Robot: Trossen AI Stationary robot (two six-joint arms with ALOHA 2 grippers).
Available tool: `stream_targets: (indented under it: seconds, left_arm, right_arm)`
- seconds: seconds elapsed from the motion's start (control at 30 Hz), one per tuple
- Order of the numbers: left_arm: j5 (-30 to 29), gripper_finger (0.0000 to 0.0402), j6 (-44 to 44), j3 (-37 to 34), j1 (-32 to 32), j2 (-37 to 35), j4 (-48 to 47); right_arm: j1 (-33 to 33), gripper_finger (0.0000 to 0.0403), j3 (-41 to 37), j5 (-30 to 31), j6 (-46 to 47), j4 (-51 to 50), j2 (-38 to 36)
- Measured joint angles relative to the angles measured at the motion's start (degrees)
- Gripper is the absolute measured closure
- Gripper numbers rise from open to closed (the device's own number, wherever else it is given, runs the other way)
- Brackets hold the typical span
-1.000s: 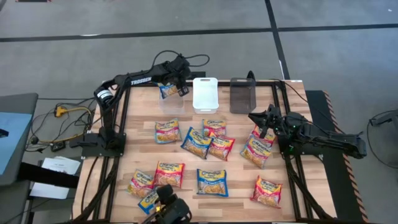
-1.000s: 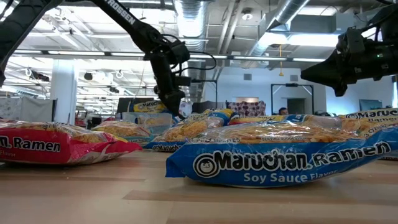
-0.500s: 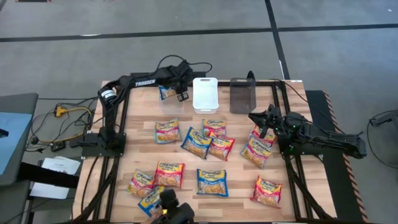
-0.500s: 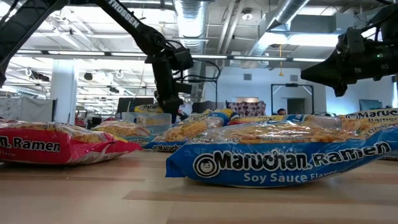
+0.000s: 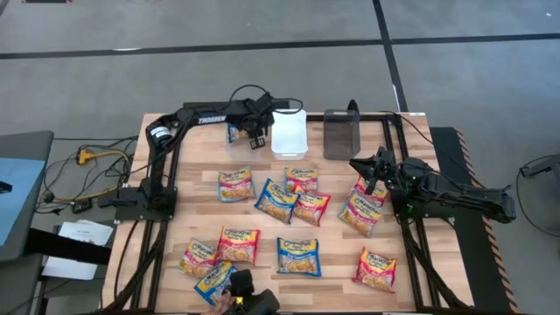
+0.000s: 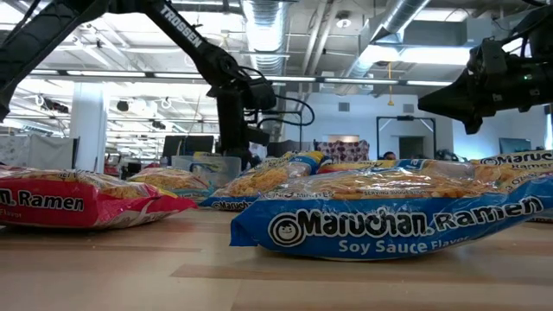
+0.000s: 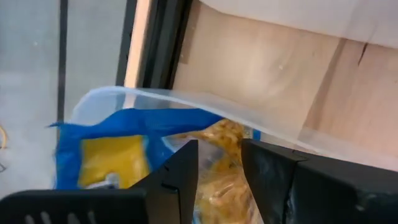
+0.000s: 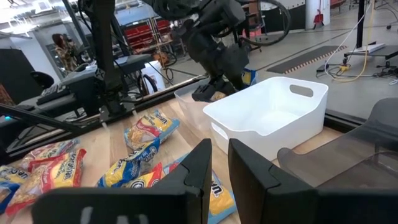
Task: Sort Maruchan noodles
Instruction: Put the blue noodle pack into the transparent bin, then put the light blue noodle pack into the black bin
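noodle packets (image 5: 278, 200): small flat square wrappers, blue-and-yellow or red-and-yellow, noodle picture in the centre | about a dozen lying flat, scattered over the wooden table, a few overlapping mid-table | blue packet (image 5: 234, 132): in the clear bin at the far edge, tilted, blue and yellow wrapper
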Motion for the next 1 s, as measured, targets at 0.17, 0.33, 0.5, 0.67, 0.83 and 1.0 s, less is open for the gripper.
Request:
stream_targets:
  seconds: [0.17, 0.33, 0.5, 0.67, 0.83, 1.0]
  left_arm:
    - [-2.9, 0.0290, -1.1, 4.3, 0.0, -0.3, -5.8]
    - [-2.8, 0.0290, -1.7, 10.6, -0.1, -0.3, -13.9]
    - [-2.6, 0.0290, -4.3, 17.1, -0.8, -0.3, -21.0]
    - [-2.6, 0.0290, -9.6, 23.2, -1.8, -0.3, -27.8]
    - [-2.6, 0.0290, -11.8, 27.2, -3.1, -0.3, -28.8]
    - [1.9, 0.0290, -12.9, 28.7, -4.2, -0.7, -28.7]
  right_arm:
    - [0.0, 0.0322, 0.0, 0.0, 0.0, 0.0, 0.0]
    - [0.0, 0.0322, 0.0, 0.0, 0.0, 0.0, 0.0]
    - [0.0, 0.0322, 0.0, 0.0, 0.0, 0.0, 0.0]
    - [0.0, 0.0322, 0.0, 0.0, 0.0, 0.0, 0.0]
    - [0.0, 0.0322, 0.0, 0.0, 0.0, 0.0, 0.0]
    - [0.0, 0.0322, 0.0, 0.0, 0.0, 0.0, 0.0]
